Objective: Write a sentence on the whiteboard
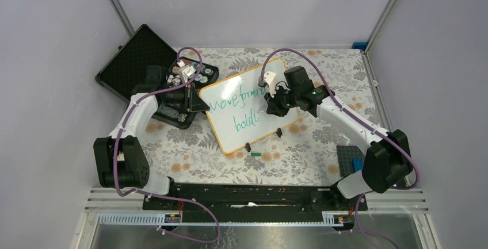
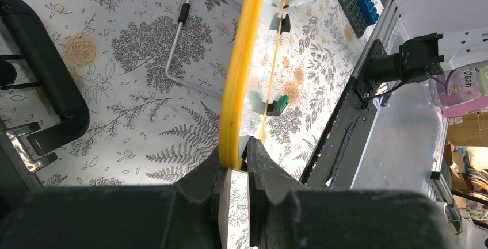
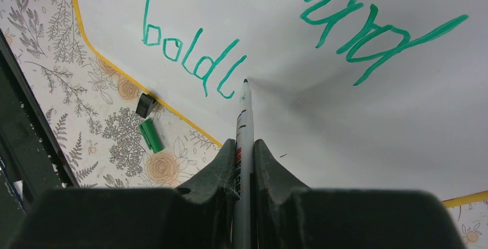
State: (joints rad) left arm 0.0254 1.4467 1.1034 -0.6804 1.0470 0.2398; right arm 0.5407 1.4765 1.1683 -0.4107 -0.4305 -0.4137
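Observation:
The whiteboard (image 1: 256, 123) stands tilted on the flowered table, propped on two black clip feet (image 1: 248, 146). My left gripper (image 1: 197, 103) is shut on its orange-yellow rim (image 2: 238, 76) at the left edge, the rim pinched between the fingertips (image 2: 237, 160). The sentence (image 1: 239, 100) is green handwriting: "Move forward" above, "boldl" (image 3: 190, 53) below. My right gripper (image 3: 245, 145) is shut on a grey marker (image 3: 244, 117). Its tip (image 3: 246, 81) seems to touch the board just right of the last "l".
A green marker cap (image 1: 255, 154) lies on the table just in front of the board. An open black foam-lined case (image 1: 135, 59) and a tray of small parts (image 1: 187, 75) sit at the back left. A dark plate with blue bricks (image 1: 351, 160) lies near the right arm's base.

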